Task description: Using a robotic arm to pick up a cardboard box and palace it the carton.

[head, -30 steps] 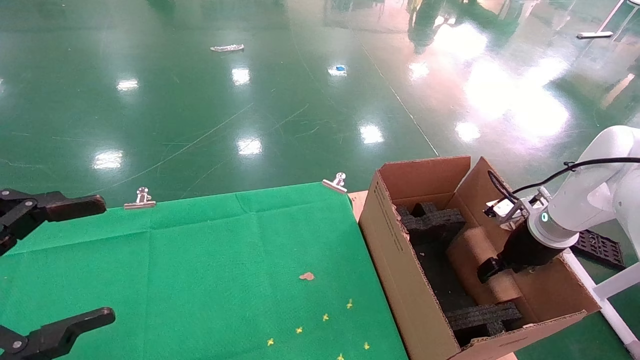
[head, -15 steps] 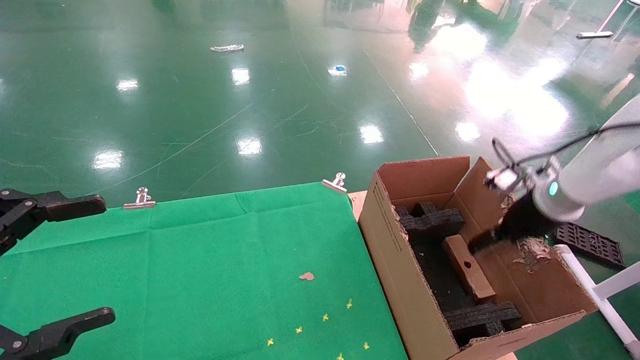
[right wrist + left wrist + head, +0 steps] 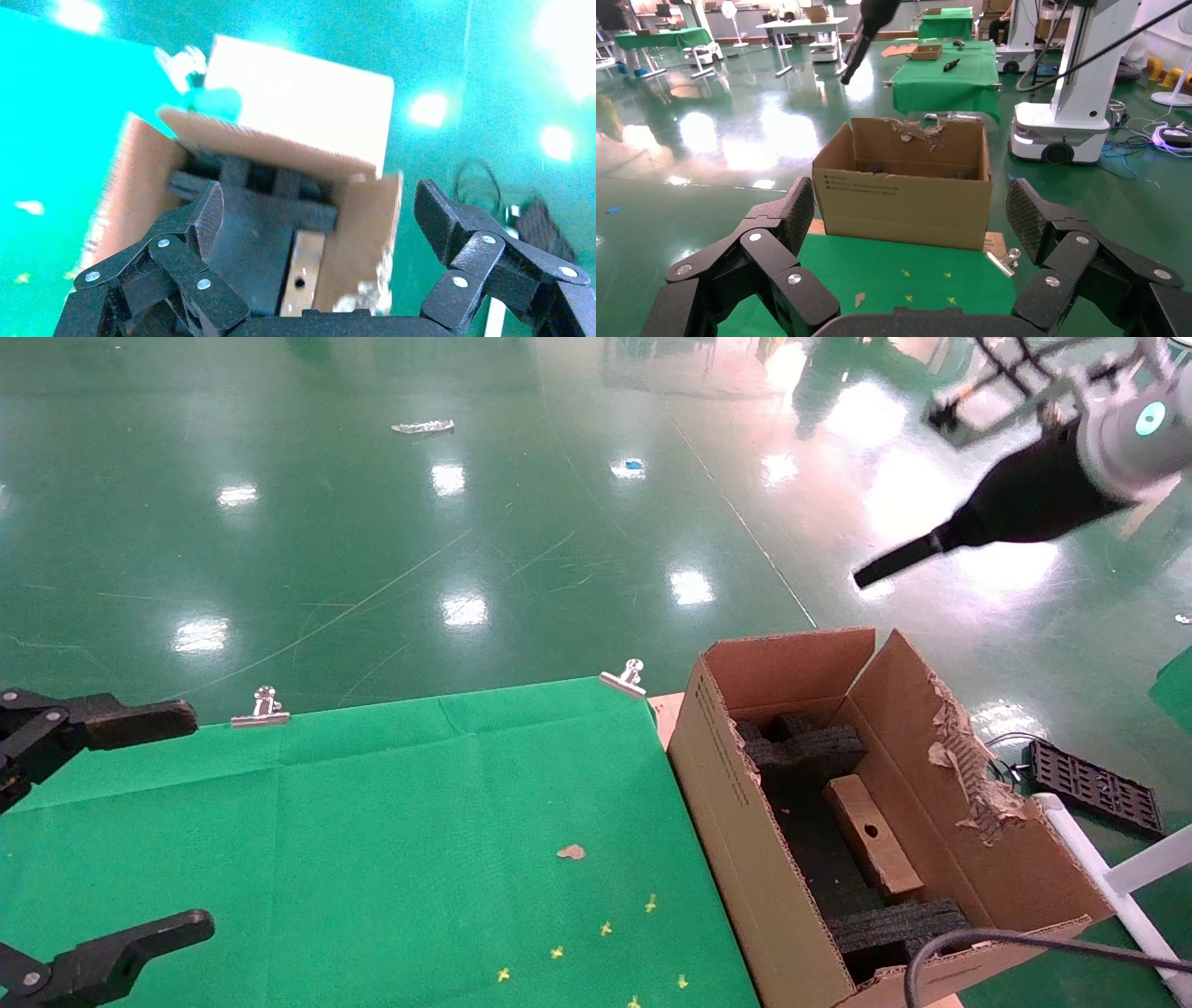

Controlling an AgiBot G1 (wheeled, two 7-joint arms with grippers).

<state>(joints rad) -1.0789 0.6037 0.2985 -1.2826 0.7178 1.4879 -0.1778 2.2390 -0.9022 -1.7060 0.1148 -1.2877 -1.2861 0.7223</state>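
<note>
The small slim cardboard box point(image 3: 880, 854) lies inside the carton point(image 3: 736, 822) between two black foam inserts point(image 3: 805, 747), its round hole facing up. It also shows in the right wrist view point(image 3: 302, 270), inside the carton point(image 3: 358, 232). My right gripper point(image 3: 894, 561), on the white arm, hangs high above the carton at the top right; it is open and empty point(image 3: 320, 203). My left gripper point(image 3: 197, 820) is parked open at the table's left edge point(image 3: 910, 205), facing the carton point(image 3: 905, 203).
The green cloth table point(image 3: 419, 803) is held by metal clips point(image 3: 626, 678) point(image 3: 262, 708) and carries a cardboard scrap point(image 3: 571, 851). The carton's right flap point(image 3: 968, 775) is torn. A black tray point(image 3: 1094, 794) and white frame point(image 3: 1108, 877) lie right of it. A cable point(image 3: 987, 943) crosses the carton's near corner.
My right gripper has let go of the cardboard box and risen up and out of the carton, leaving the box lying inside. The left arm has not moved.
</note>
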